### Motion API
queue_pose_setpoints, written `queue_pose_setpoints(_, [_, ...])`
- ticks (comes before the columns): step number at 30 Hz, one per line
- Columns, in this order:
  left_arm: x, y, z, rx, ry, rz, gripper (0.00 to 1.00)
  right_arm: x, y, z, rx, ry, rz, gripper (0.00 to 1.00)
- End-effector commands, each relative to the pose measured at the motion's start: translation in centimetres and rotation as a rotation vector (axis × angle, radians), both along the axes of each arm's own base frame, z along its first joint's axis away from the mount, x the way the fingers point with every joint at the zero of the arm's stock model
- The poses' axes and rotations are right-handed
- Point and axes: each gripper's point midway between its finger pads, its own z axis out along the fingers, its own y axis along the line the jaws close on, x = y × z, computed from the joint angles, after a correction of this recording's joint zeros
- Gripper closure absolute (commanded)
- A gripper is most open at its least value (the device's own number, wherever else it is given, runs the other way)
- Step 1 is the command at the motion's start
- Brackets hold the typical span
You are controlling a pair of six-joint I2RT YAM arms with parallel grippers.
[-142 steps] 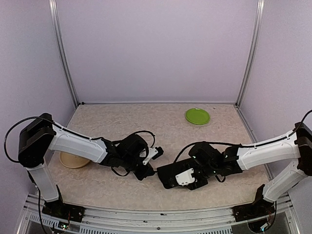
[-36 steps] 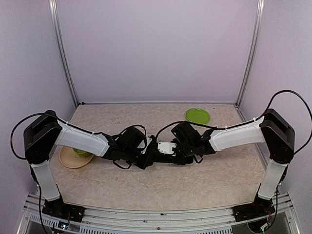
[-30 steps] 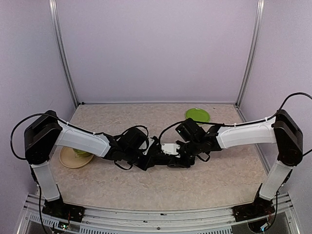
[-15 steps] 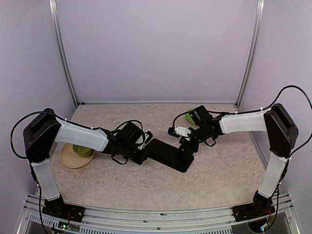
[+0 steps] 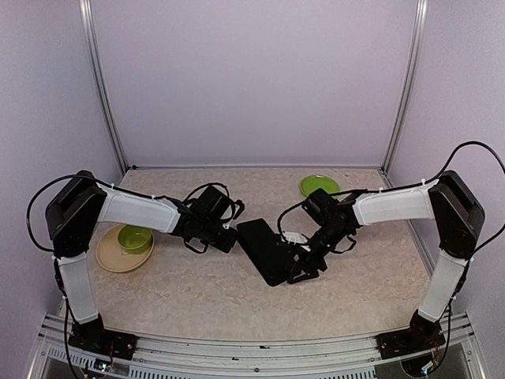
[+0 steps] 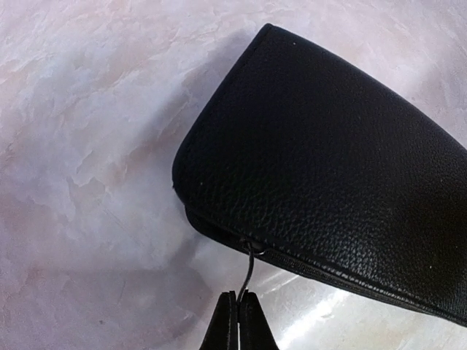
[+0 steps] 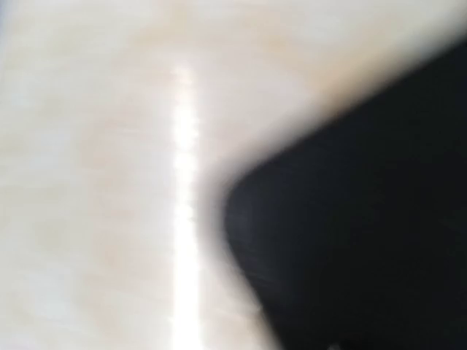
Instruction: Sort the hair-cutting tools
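Note:
The hair-cutting tools show in no view. A flat black case [image 5: 263, 248] lies slanted at mid-table. My left gripper [image 5: 230, 236] is at its far left corner. In the left wrist view the left gripper [image 6: 239, 310] is shut on the thin zipper pull [image 6: 249, 271] that hangs from the seam of the case [image 6: 336, 189]. My right gripper [image 5: 303, 265] hangs at the case's near right end. The right wrist view is blurred: only a corner of the case [image 7: 365, 233] shows, and no fingers.
A green plate [image 5: 319, 187] lies at the back right. A green bowl [image 5: 135, 236] sits on a tan plate [image 5: 112, 259] at the left, beside the left arm. Metal frame posts and purple walls close the table in.
The right gripper turned by the case's near end. The case swung round to a steeper slant, and the left gripper drew slightly back with the pull.

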Motion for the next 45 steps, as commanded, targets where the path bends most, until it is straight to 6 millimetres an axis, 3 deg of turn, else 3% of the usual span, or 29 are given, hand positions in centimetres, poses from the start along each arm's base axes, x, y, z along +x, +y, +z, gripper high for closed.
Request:
queue_pose_setpoints(1, [1.7,-1.1,0.2,0.001,-0.051,-0.021,1.00,-5.1,0.6,1.6,0.041,0.116,0.149,0.45])
queue_pose_setpoints(7, [2.6,-2.6,0.7,-0.031,-0.074,-0.055,1.00,-2.0,0.5,2.8,-0.004,-0.094,0.094,0.48])
queue_pose_setpoints(14, [3.2,-3.4,0.5,-0.039,-0.075,-0.071,1.00,-0.1,1.5,3.8,-0.010,-0.376,0.088,0.48])
queue_pose_setpoints(24, [3.1,-3.3,0.1,-0.024,-0.065,-0.079,1.00,-0.2,2.9,0.5,-0.032,-0.571,0.211,0.42])
queue_pose_setpoints(32, [2.6,-3.5,-0.1,-0.034,-0.050,-0.097,1.00,2.2,5.0,-0.2,-0.022,-0.711,0.126,0.38])
queue_pose_setpoints(38, [2.1,-3.5,-0.1,-0.044,-0.047,-0.108,1.00,2.6,4.8,-3.0,-0.071,-0.707,0.116,0.39])
queue_pose_setpoints(41, [1.2,-3.5,-0.2,-0.029,-0.035,-0.118,1.00,2.4,4.6,-4.4,-0.101,-0.664,0.112,0.44])
queue_pose_setpoints(45, [-1.8,-3.3,-0.2,0.006,-0.021,-0.131,1.00,2.7,4.4,-5.4,-0.132,-0.630,0.077,0.50])
